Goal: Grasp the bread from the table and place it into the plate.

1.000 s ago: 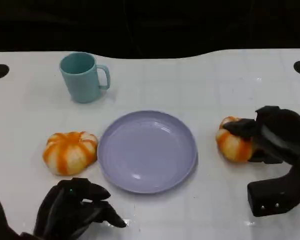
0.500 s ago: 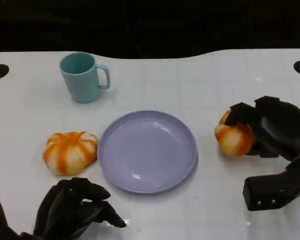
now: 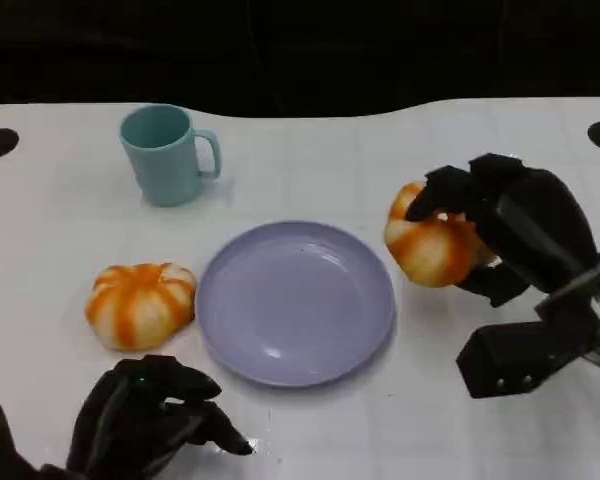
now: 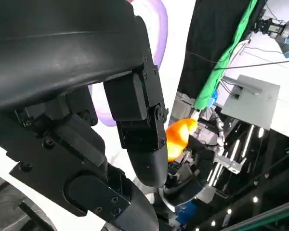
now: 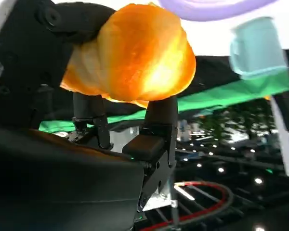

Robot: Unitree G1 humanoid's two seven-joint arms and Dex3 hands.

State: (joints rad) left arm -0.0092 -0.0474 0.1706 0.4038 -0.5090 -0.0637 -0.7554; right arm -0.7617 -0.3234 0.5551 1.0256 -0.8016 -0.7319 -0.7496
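Right hand point(image 3: 510, 225) now carries the round orange-and-white striped bread roll point(image 3: 430, 248) up and leftward, off the white tabletop point(image 3: 380, 160), fingers clamped around it just beside the lavender round plate's point(image 3: 295, 302) right rim. Second striped roll point(image 3: 140, 304) touches the plate's left rim. Left hand point(image 3: 150, 420) curled closed, holding nothing, at the near edge. Teal mug point(image 3: 165, 155) toward far-left.

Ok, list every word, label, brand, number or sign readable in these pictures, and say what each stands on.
None can be read.
The mug, the plate and both breads carry no print.
The white table shows no lettering, only faint grid lines.
The background equipment in the wrist views is too blurred to show any text.
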